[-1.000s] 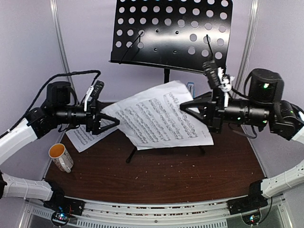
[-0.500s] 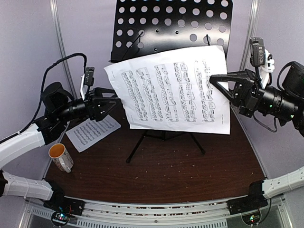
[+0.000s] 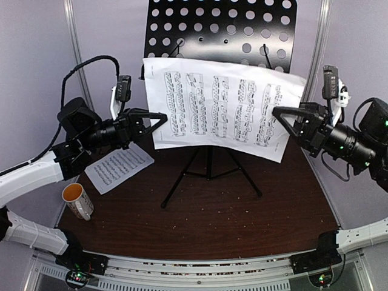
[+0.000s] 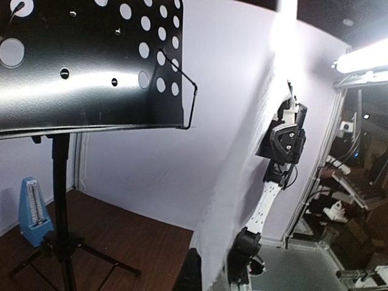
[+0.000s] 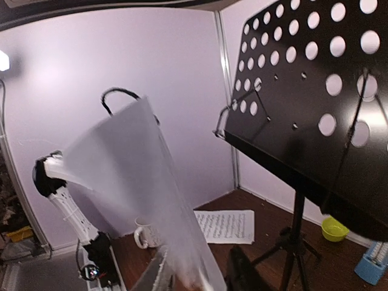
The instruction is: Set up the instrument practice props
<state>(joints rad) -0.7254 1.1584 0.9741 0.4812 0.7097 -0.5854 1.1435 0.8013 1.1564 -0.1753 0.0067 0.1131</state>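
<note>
Here, seen from above, the left gripper (image 3: 162, 115) sits left of centre with its jaws closed narrowly on the left edge of a sheet (image 3: 221, 109). The right gripper (image 3: 274, 111), right of centre, is opening at the sheet's right margin. The sheet hangs in the air between the two, printed side toward the camera, its right side slightly lower than its left. It covers the lower edge of the stand (image 3: 218, 27), whose perforated desk fills the upper centre of the frame. Whether paper and desk touch cannot be told.

In the left wrist view the sheet (image 4: 242, 182) appears edge-on and blurred, rising from beside one dark finger (image 4: 193, 273) at the bottom edge. The stand (image 4: 91, 60) lies at upper left and the metronome (image 4: 33, 209) stands upright on the counter at lower left, near the stand's legs. In the right wrist view the sheet (image 5: 139, 182) is a pale blur at centre left.

A second sheet (image 3: 118, 168) lies flat on the counter (image 3: 242, 224) at centre left, below the left gripper. A mug (image 3: 77, 200) stands at lower left, just beside that page. A bowl (image 5: 335, 229) rests at lower right of the right wrist view, beyond the stand's pole.
</note>
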